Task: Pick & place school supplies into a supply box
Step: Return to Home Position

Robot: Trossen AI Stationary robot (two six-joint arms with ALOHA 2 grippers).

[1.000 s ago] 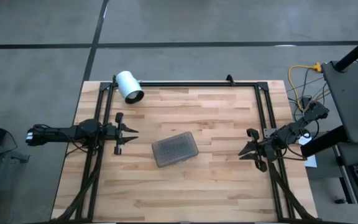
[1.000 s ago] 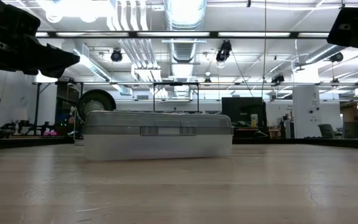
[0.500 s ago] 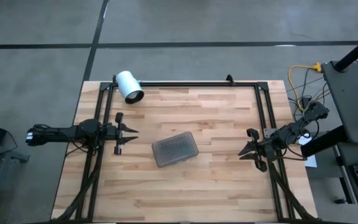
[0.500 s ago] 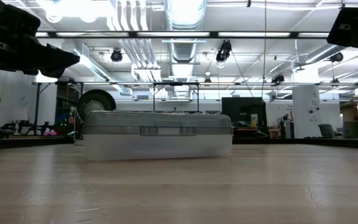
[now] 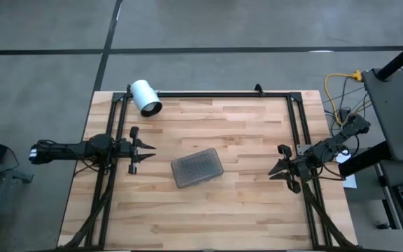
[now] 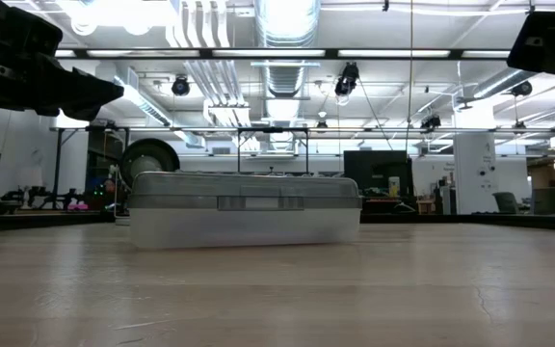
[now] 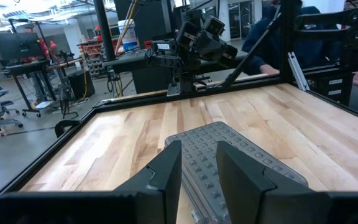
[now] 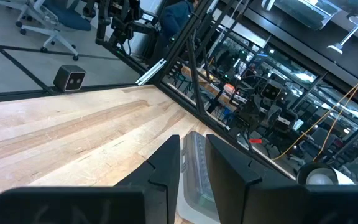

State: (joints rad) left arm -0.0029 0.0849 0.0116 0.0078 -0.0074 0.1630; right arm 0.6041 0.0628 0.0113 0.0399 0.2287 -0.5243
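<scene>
Nothing has moved since the earlier frame: my left gripper (image 7: 199, 149) and right gripper (image 8: 193, 144), fingers narrowly parted and empty, flank the closed supply box (image 5: 196, 167) lying mid-table (image 5: 243, 210), no supplies outside, so the task appears finished.

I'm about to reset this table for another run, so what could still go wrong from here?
1. The white cylinder sits right at the table's back edge; a bump might knock it off.
2. The supply box looks closed, but no view shows a latch caught, so lifting it could spill it.
3. The left tool and right tool both point at the box; a low sweep inward would hit it.
</scene>
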